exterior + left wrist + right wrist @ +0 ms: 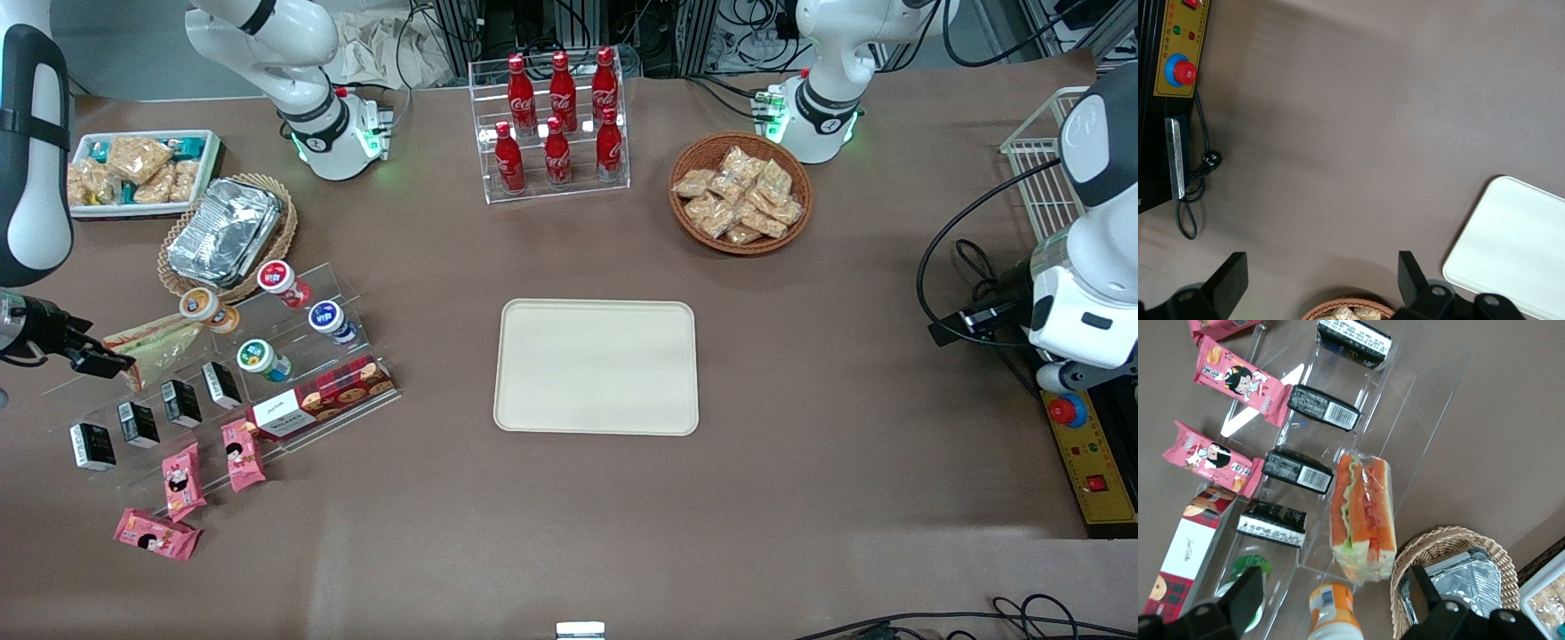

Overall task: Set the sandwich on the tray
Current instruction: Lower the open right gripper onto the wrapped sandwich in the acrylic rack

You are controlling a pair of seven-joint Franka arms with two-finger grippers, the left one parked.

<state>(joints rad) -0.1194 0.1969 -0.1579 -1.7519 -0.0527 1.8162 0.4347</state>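
Note:
The sandwich (158, 346) (1363, 514), a wrapped wedge with orange and green filling, lies on the upper step of a clear acrylic shelf (293, 307) at the working arm's end of the table. My gripper (100, 360) (1335, 597) hovers beside the sandwich's end, open, with its fingers (1248, 592) wide apart and holding nothing. In the right wrist view an orange-lidded bottle (1333, 608) lies below the gap between them. The cream tray (596, 366) (1518, 247) lies flat and bare at the table's middle, well apart from the sandwich.
The shelf also holds small bottles (326, 318), black boxes (180, 402) and a tartan cookie box (320, 397). Pink snack packets (180, 480) lie nearer the front camera. A foil container (224, 229) sits in a wicker basket. A cola rack (556, 120) and a snack basket (740, 191) stand farther back.

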